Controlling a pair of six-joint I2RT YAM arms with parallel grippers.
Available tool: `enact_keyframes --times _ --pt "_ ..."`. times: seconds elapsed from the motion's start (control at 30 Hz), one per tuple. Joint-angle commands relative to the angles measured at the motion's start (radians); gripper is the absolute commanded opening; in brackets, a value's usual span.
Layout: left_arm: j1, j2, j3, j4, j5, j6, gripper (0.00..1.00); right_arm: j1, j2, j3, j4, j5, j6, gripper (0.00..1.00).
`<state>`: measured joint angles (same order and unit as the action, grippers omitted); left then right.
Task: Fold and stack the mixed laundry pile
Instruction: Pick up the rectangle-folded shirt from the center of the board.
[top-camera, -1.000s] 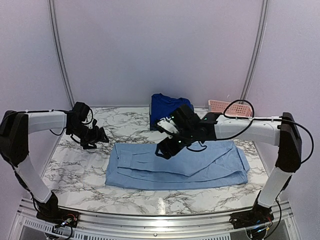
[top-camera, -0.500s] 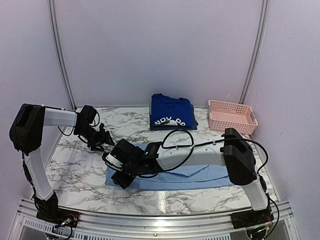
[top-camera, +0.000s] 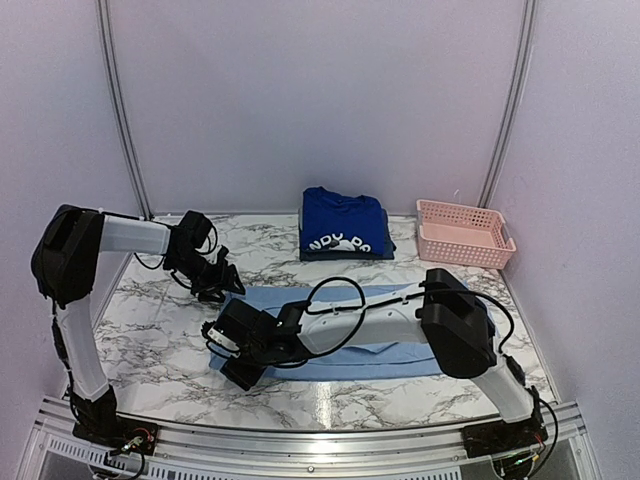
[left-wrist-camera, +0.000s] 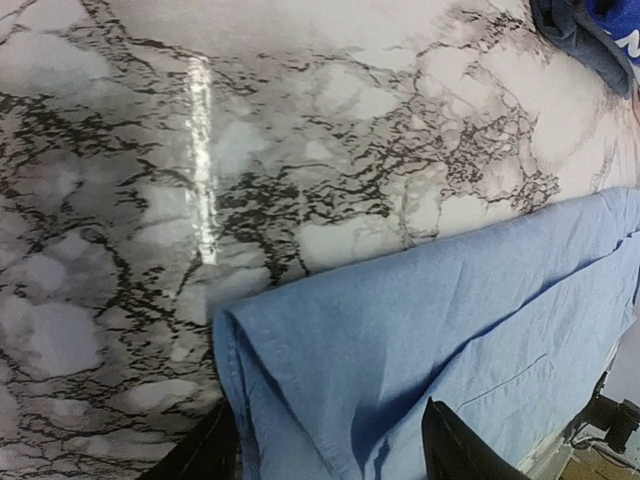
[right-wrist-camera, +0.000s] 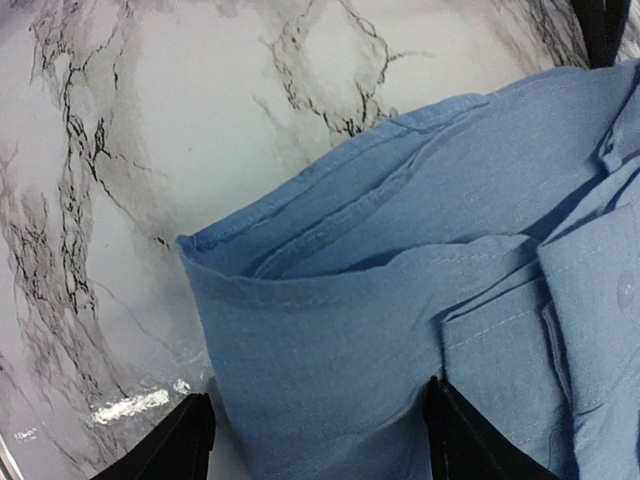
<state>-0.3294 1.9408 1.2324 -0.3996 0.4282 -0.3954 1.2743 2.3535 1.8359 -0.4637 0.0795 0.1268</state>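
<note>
The left pincer (left-wrist-camera: 330, 442) stood with its fingers apart, straddling the far-left corner of the light-blue shirt (left-wrist-camera: 430, 310), and as far as I could judge nothing was pinched between them yet. The right pincer (right-wrist-camera: 318, 408) was likewise spread wide, over the near-left corner, where the cloth lay in several stacked layers with their hems slightly offset. That was the spot that worried me: a shallow bite there would likely catch only the top layer, and the lower ones would slide out and spoil the fold once lifted. The right arm (top-camera: 385, 322) reached across from the right, low over the shirt's length, so any fold carried rightward could snag on it or drag the whole garment across the marble desk (top-camera: 140, 330). The two pincers were also near each other along that left edge, and uneven lifting might twist the cloth or bring them into contact. The shirt lay flat in the middle of the desk; the folded royal-blue T-shirt (top-camera: 343, 222) sat at the far centre, well apart, with the pink basket (top-camera: 466, 250) at the far right.
</note>
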Motion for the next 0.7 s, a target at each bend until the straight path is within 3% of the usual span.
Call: enact_keyframes --times 0.0,0.3,0.5,0.67 --pt "-0.007 0.048 -0.001 -0.026 -0.008 0.018 0.57 0.023 0.059 0.048 -0.036 0.045 -0.033 0.66" --pt "0.018 -0.006 -0.001 -0.057 -0.032 0.009 0.0 0.023 0.017 0.019 0.029 0.093 -0.076 0.2" --pt "0.073 -0.106 -0.011 -0.078 -0.016 0.016 0.0 0.022 0.005 0.054 0.115 0.066 -0.087 0.0" --pt "0.072 -0.163 -0.01 -0.1 0.014 0.001 0.0 0.019 -0.01 0.057 0.165 0.052 -0.08 0.0"
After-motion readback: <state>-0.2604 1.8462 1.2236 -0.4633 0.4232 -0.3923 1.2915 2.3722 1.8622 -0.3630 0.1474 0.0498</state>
